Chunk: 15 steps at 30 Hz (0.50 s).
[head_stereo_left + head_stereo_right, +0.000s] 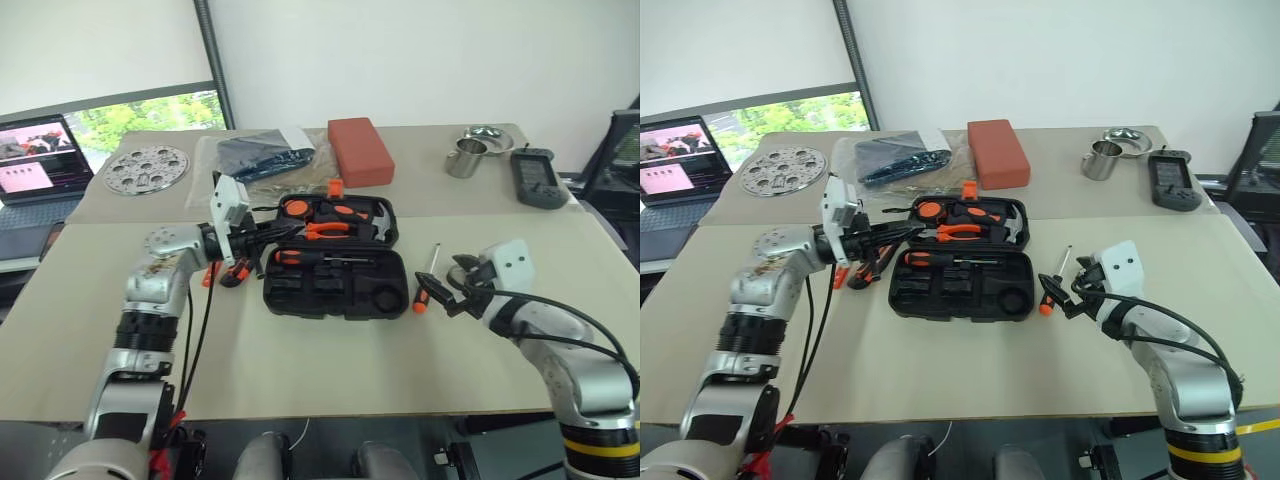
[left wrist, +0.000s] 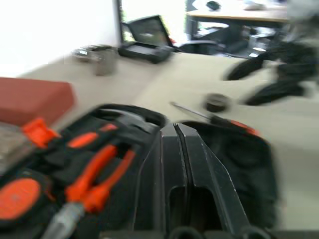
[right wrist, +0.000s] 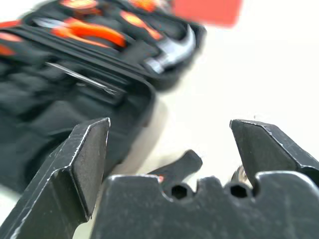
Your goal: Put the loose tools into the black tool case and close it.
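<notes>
Black tool case [image 1: 335, 262] lying open on the table [image 1: 300, 370], left gripper [image 1: 268, 237] clenched empty at its left edge, right gripper [image 1: 452, 290] spread wide — over a screwdriver [image 1: 426, 280]

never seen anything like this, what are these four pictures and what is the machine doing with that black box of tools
This is a humanoid robot with two arms, each ending in a two-fingered gripper. The two wide pictures come from cameras on its head, looking down over a beige table. The other two come from cameras on its wrists, looking along the fingers.

On the table lies an open black tool case with pliers and a hammer already seated inside. A loose orange-and-black screwdriver lies beside the case on the robot's right, and more orange-handled tools lie on its left. Farther back are a red block, a metal cup and a laptop.

The left gripper is shut and looks empty. The right gripper is open, near the screwdriver, holding nothing.
</notes>
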Motion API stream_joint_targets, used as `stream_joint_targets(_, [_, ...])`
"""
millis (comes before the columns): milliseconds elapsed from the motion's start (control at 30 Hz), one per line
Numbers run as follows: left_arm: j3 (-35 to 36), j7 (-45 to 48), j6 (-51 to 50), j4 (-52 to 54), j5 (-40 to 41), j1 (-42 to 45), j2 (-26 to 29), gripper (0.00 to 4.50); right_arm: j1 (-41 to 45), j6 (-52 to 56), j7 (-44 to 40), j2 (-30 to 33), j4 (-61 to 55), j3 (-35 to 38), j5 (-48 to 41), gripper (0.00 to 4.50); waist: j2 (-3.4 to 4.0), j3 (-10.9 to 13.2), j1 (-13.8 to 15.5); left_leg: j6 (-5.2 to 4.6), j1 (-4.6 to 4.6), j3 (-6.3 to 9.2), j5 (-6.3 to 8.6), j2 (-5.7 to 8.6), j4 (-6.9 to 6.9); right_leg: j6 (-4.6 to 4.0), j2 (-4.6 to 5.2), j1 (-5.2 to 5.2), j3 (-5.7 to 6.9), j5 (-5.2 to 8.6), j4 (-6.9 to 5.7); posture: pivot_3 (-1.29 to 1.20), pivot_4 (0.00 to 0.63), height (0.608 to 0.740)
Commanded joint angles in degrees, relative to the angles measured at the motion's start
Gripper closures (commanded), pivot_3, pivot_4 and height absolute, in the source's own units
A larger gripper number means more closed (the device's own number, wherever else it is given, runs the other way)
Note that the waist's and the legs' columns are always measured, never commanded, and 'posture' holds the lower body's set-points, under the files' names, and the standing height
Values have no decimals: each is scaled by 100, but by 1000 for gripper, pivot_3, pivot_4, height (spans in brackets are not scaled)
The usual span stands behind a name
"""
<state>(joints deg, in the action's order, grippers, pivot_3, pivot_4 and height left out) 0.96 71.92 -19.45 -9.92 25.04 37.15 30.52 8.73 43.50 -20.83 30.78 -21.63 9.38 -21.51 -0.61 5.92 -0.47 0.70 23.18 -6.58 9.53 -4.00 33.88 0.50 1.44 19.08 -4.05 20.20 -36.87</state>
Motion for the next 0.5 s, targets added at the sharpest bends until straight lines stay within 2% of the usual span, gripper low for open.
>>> stream_joint_targets(33, [8,470,-480,836,526,-11,351,4476,219,748,418,-136,-170,23,-20,0,0,0,20,-7,1,0,1,1,1,0,2,-1,-2,0,2,0,150,740])
stream_joint_targets(200, [-100,1012,-775,1242,773,95,833,4476,515,1966,943,-624,-203,18,-103,0,3,-2,-16,-36,2,1,19,3,-2,0,0,-1,-6,0,6,0,150,740])
stream_joint_targets(367, [-109,989,-1045,1158,876,337,901,4476,539,2337,1065,-754,-247,-40,-34,0,2,-2,-40,-47,-4,6,26,1,-4,0,-9,-1,-5,0,4,0,150,740])
stream_joint_targets(500, [-337,1061,-811,1141,508,438,1028,3481,548,2390,1106,-772,-158,-8,20,0,1,-3,-41,-54,-1,8,29,3,-2,0,-8,-2,-7,0,6,0,150,740])
